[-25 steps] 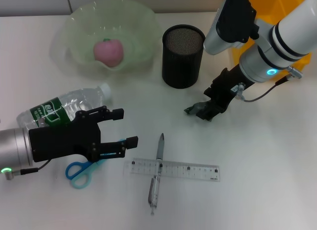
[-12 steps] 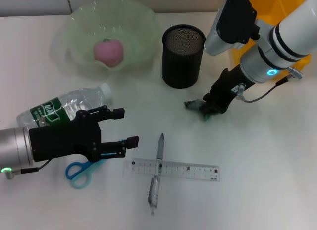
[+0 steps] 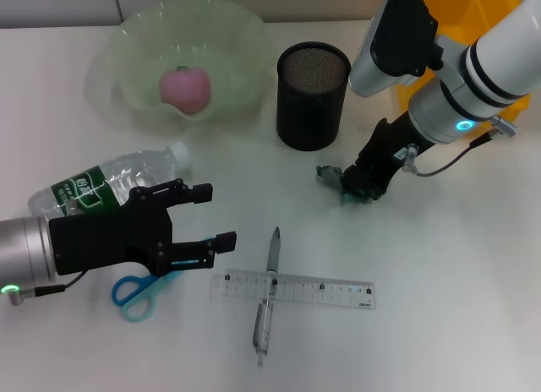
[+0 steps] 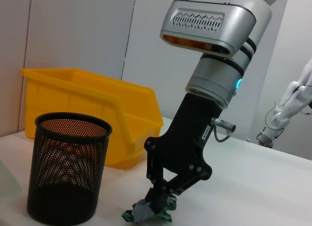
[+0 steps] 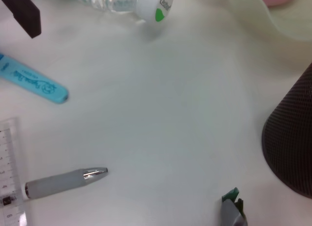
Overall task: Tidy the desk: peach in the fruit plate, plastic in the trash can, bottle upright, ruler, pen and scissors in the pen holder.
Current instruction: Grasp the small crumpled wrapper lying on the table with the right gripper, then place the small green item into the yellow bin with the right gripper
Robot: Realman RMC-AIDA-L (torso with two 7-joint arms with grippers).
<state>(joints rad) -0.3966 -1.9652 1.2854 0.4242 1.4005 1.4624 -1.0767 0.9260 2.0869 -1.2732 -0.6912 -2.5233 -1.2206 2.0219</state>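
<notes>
Right pincer clamps crumpled plastic – beside mesh pen holder

The desk is plain white. On it, the pen holder is black wire mesh, and the bin behind it is bright yellow. The fruit plate left of the pen holder is pale translucent green, holding a pink peach. The bottle is clear with a green label and white cap. The scissors have light blue handles. The ruler is clear with dark marks, the pen grey and silver. The plastic scrap is grey and green.
</notes>
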